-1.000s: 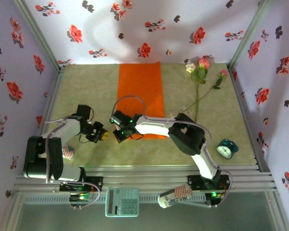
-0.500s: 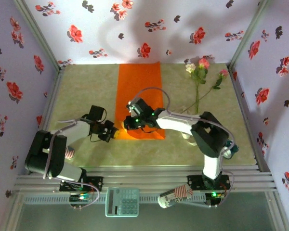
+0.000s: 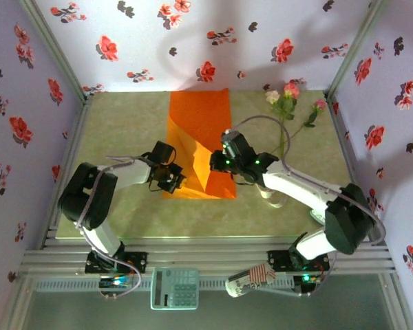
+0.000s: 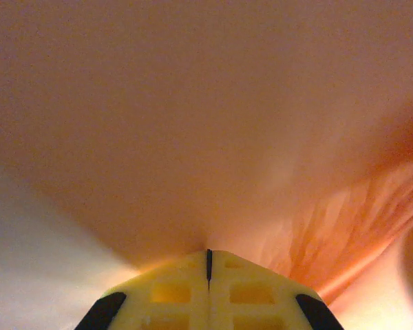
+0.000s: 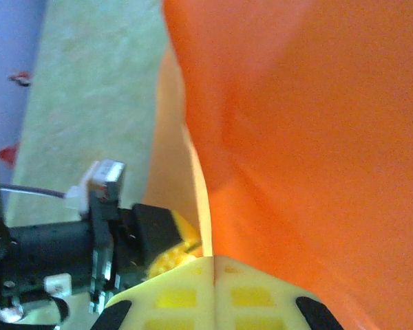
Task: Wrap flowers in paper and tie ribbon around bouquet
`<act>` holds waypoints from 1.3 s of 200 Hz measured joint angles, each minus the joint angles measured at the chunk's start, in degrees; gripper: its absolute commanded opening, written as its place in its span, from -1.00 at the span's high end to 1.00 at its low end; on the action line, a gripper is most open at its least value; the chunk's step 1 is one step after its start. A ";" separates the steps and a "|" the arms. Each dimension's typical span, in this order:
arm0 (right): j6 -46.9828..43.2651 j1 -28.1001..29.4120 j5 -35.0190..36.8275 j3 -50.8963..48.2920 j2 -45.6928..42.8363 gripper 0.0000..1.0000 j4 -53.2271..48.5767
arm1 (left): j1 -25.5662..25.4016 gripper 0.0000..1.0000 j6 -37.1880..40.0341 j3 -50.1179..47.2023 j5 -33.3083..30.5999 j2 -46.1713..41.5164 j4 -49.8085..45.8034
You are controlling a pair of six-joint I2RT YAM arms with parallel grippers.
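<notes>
Wrapping looked barely begun: the left gripper (image 3: 173, 180) and right gripper (image 3: 217, 162) each pinched the raised near edge of the paper (image 3: 199, 113), while the flowers (image 3: 286, 103) lay bare beside the paper, untied.

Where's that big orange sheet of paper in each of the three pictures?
Top external: the large bright orange paper sheet lies mid-table toward the far wall, near end raised.
Left wrist: the sheet spreads across the picture above the shut yellow jaws.
Right wrist: the sheet covers the right side.
Shared landmark: the left arm's yellow jaws at the sheet's near left edge.
</notes>
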 measured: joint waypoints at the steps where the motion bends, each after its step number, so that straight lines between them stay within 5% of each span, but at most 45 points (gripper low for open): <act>1: 0.04 -0.04 0.26 -0.09 -0.15 1.00 -0.17 | 0.00 0.91 -0.09 0.02 0.02 0.09 0.07; 73: 6.12 -6.91 20.90 -11.34 -18.32 1.00 -22.58 | 0.46 0.88 -7.34 -5.95 -0.52 -1.90 9.68; 133: 8.96 -9.18 24.96 -14.05 -16.28 1.00 -35.63 | 7.72 0.88 -5.33 -8.76 -1.18 -6.25 5.22; 152: 9.60 -9.16 24.83 -13.99 -14.01 -0.04 -38.21 | 11.74 0.89 -2.67 -9.05 -1.51 -7.74 1.99; 167: 9.35 -9.01 24.70 -13.16 -12.72 -0.28 -40.30 | 14.93 0.89 0.04 -9.05 -2.05 -8.57 -0.57; 220: -0.22 -6.56 22.62 -3.80 -13.05 0.05 -35.41 | 23.17 0.81 14.01 -0.35 -9.31 -7.89 -15.93; 243: -5.51 -6.49 17.40 1.51 -6.19 0.26 -28.22 | 19.52 0.77 16.06 5.60 -11.13 -9.16 -19.10; 260: -7.19 -6.67 14.23 7.43 4.00 0.44 -23.91 | 12.22 0.78 13.75 5.86 -8.96 -10.62 -16.90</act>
